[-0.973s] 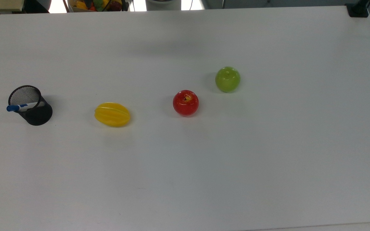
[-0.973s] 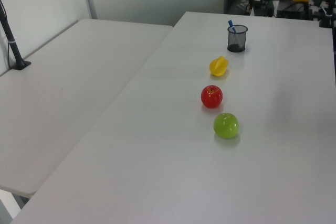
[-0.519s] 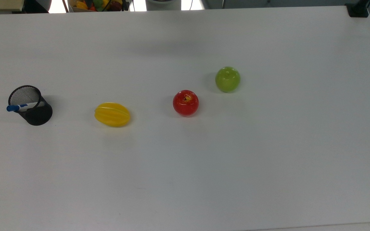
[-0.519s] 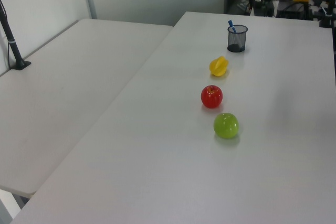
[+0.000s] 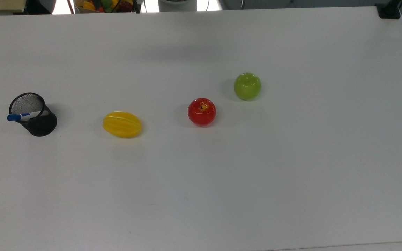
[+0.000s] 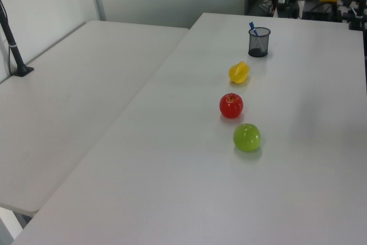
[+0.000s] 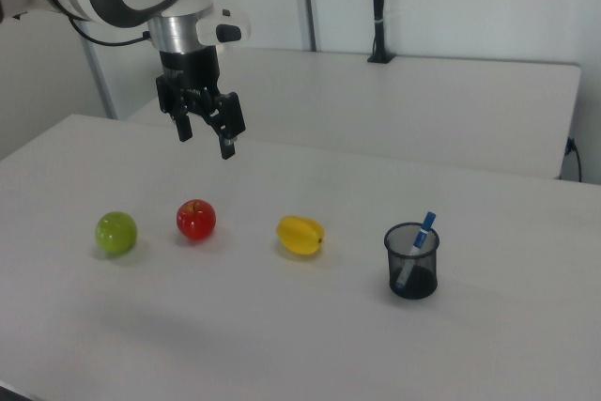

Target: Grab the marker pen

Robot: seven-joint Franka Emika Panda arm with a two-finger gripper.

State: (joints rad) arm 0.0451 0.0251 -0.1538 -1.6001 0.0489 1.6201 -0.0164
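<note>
White table (image 5: pixel 222 191) in the top view: marker pen (image 5: pixel 21 116) leaning in black mesh cup (image 5: pixel 37 120) at far left; left view, cup at the row's far end; right view, gripper (image 7: pixel 205 129) high above red apple (image 7: pixel 195 220), fingers spread, empty.

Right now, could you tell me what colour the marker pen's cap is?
Blue; the marker pen shows it best in the top view, leaning out of the black mesh cup.

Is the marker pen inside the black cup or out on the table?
Inside: the marker pen leans in the black mesh cup, blue cap above the rim.
</note>
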